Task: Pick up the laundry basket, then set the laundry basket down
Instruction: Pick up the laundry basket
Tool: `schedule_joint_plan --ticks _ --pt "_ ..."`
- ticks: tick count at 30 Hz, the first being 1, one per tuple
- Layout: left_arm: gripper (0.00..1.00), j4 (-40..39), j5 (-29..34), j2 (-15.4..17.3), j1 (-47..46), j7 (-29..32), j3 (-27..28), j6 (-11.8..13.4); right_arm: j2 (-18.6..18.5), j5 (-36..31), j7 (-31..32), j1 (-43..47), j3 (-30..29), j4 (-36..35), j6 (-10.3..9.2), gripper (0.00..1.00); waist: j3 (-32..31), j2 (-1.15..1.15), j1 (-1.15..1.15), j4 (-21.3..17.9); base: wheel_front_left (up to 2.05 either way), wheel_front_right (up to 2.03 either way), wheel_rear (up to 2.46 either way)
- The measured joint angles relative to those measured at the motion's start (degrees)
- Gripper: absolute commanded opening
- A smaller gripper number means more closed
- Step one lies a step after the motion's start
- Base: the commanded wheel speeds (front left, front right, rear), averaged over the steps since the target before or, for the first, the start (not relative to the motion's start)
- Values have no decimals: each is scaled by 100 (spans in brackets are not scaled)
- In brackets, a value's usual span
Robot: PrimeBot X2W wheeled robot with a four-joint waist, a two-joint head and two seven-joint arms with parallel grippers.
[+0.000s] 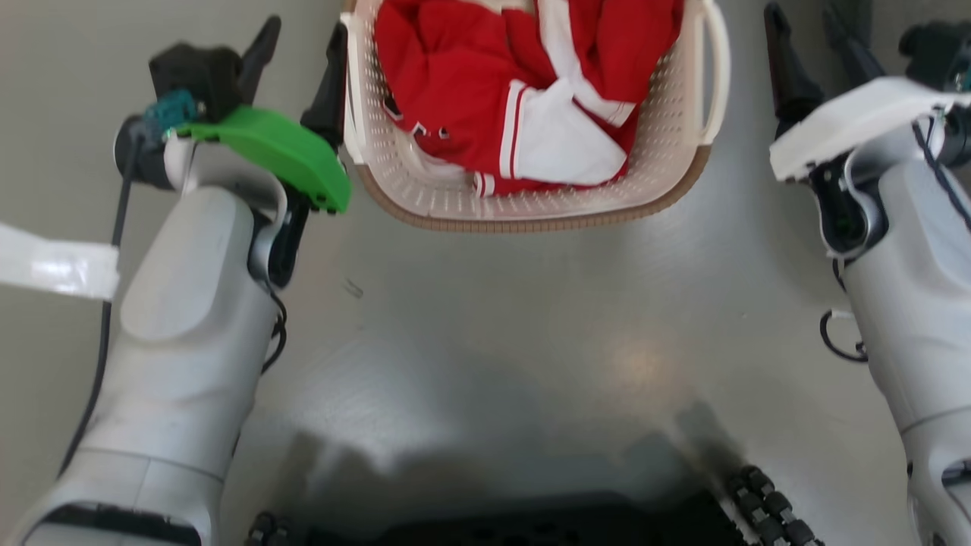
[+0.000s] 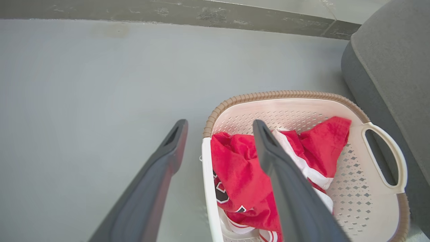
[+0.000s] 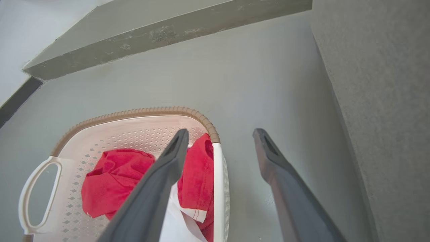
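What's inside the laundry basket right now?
A crumpled red garment with white trim lies in the laundry basket, covering most of its bottom. The perforated walls show around it. Anything under the cloth is hidden.

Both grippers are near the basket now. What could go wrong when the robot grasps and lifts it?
1. The left gripper, open, has one finger beside the left handle; if that finger goes inside, closing could pinch cloth against the wall of the laundry basket.
2. The right gripper, also open, stands apart from the right handle in the head view; an uneven grasp could tilt the basket.
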Motion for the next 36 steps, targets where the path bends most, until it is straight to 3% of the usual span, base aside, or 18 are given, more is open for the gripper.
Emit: schedule_joint_plan --ticks 14,31,34,35,36 --pt "100 794 -267 -8 -697 118 -405 -38 170 41 241 -659 290 847 0 100 848 0 0 83 0 0 0" --pt "100 1322 -909 -16 -1178 387 -959 -65 279 83 180 -1230 541 1548 1 100 1246 0 0 17 0 0 0" --pt "98 1402 -962 -16 -1252 386 -1031 -65 302 100 116 -1310 592 1628 1 88 1257 0 0 6 0 0 0" --pt "88 1427 -973 -15 -1273 386 -1049 -65 309 101 91 -1344 611 1641 1 82 1260 0 0 4 0 0 0" --pt "68 1447 -999 -15 -1292 386 -1062 -65 318 101 76 -1374 626 1661 1 54 1262 0 0 1 0 0 0"
